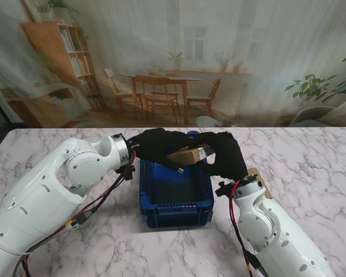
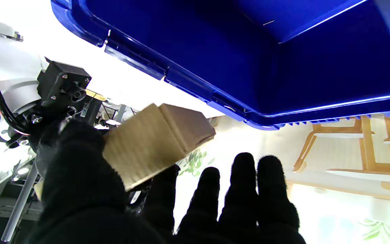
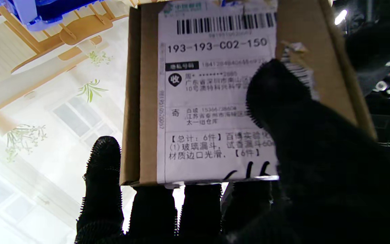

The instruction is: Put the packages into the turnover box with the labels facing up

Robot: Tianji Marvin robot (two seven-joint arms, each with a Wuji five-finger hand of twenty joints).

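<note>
Two gloved hands are shown meeting over the far half of the blue turnover box (image 1: 176, 193), with one cardboard package (image 1: 187, 156) held between them above the open interior.

The right hand (image 1: 226, 154) is closed on the package: in the right wrist view the thumb (image 3: 276, 88) is pressed onto the printed label (image 3: 212, 101) while the remaining fingers pass behind the cardboard, so the carton is pinched through its thin dimension. The left hand (image 1: 157, 145) is seen at the package's left end. In the left wrist view its fingers (image 2: 245, 179) are spread and free of the carton's plain brown face (image 2: 157, 142); whether its thumb side bears on the carton cannot be told, since a black glove covers that corner.

The package's long axis is seen to run left to right across the box, slightly tilted, its right end buried in the right hand. The label faces the right palm and wrist camera; whether it is turned upward cannot be confirmed from the stand view, where only brown cardboard and a white patch of label are visible.

A second brown package (image 1: 258, 180) lies on the marble counter (image 1: 311, 173), just right of the box and partly hidden behind the right wrist.

Judgement: the coming move is governed by the handover above the box, the left hand being the receiver.
</note>
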